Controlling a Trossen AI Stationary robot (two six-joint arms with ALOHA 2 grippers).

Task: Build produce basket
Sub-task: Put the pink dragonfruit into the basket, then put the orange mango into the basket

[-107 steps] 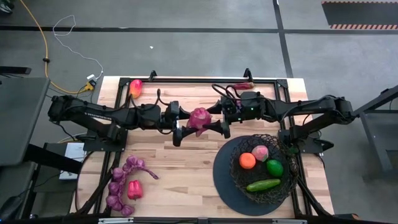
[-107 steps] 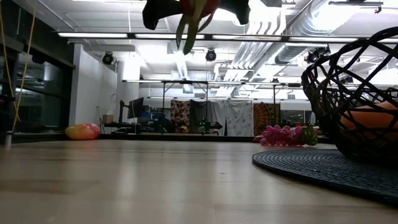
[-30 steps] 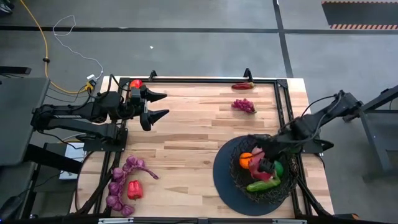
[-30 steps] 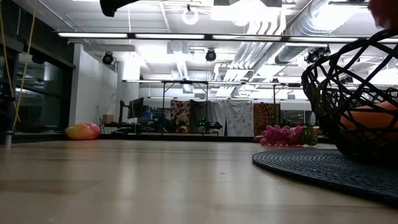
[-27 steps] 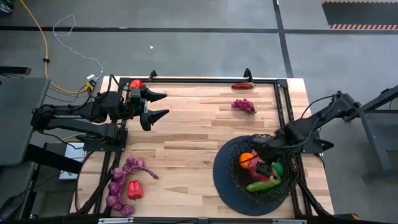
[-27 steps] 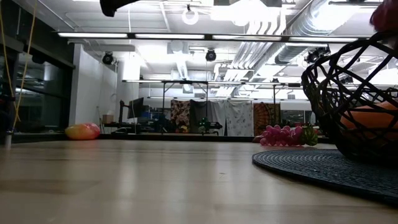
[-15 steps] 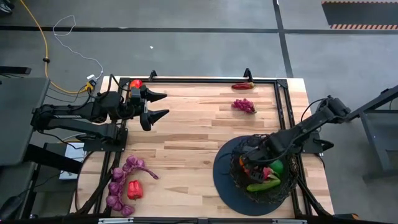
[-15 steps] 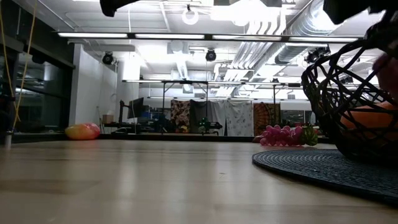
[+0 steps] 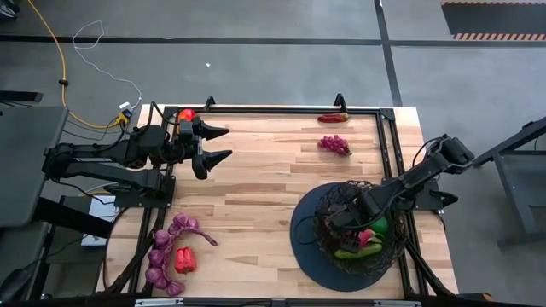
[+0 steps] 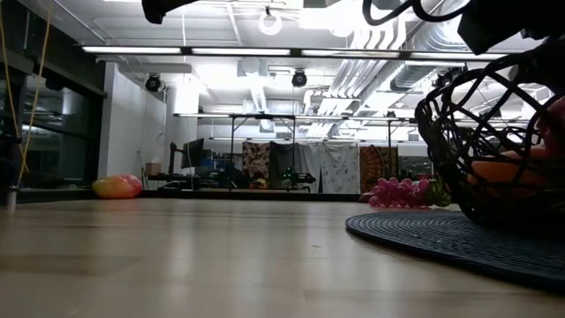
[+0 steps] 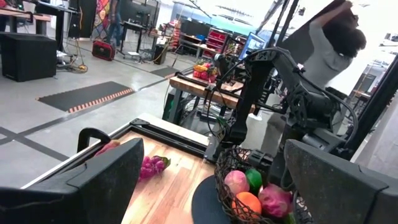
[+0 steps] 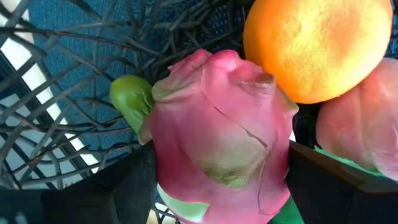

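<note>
Pale wooden planks make up the table (image 9: 256,183), and the basket (image 9: 322,223), a black wire-mesh bowl on a dark round disc base (image 9: 303,251), stands at its near right corner and serves as the landmark here. Far to the left of the basket, at the table's near left corner, a string of purple onions curves around a red pepper (image 9: 184,260). Also well left of the basket but at the far left corner, the left gripper (image 9: 220,143) hangs above the wood with its fingers spread wide and nothing between them, and a red and yellow fruit (image 9: 185,114) lies just behind it by the frame. Beyond the basket, toward the far edge, a small grape bunch (image 9: 334,144) rests on the planks, with another red pepper (image 9: 333,118) farther back against the frame. Inside the basket the right gripper (image 9: 357,230) reaches down from the right, its fingers standing well apart on either side of the pink dragon fruit (image 12: 221,134), which fills the gap between them and is held there. In the right wrist view the orange (image 12: 317,46) presses against the dragon fruit, the peach (image 12: 360,124) sits beside it, and the tip of the green cucumber (image 12: 130,96) shows behind. The green ball (image 11: 253,179) also lies in the basket.
</note>
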